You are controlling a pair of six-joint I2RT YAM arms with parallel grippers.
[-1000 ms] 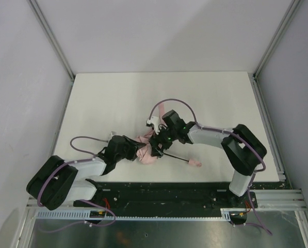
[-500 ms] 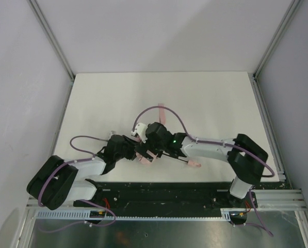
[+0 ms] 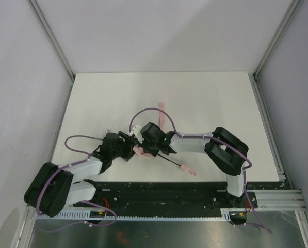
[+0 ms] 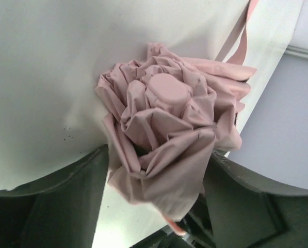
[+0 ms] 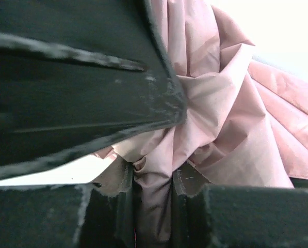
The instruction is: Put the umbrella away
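Observation:
The umbrella (image 3: 140,151) lies near the table's front middle, its pale pink fabric bunched between my two grippers. Its thin black shaft (image 3: 170,160) runs right to the small pink handle (image 3: 188,170). My left gripper (image 3: 126,148) stands open, one finger on each side of the crumpled fabric bundle (image 4: 164,124) and its round pink cap (image 4: 167,89). From the right, my right gripper (image 3: 145,145) is shut on a fold of the fabric (image 5: 154,206), pinched between its pads (image 5: 187,182). Most of the bundle is hidden under the grippers in the top view.
A loose pink strip (image 3: 163,111) lies on the white table (image 3: 205,98) behind the grippers; it also shows in the left wrist view as the strip (image 4: 237,40). The left gripper's dark finger (image 5: 66,77) fills the right wrist view's upper left. Grey walls close in the sides and back.
My right gripper swung left onto the fabric bundle and closed on a fold. My left gripper widened around the bundle. The pink strip stayed in view; shaft and handle shifted slightly left.

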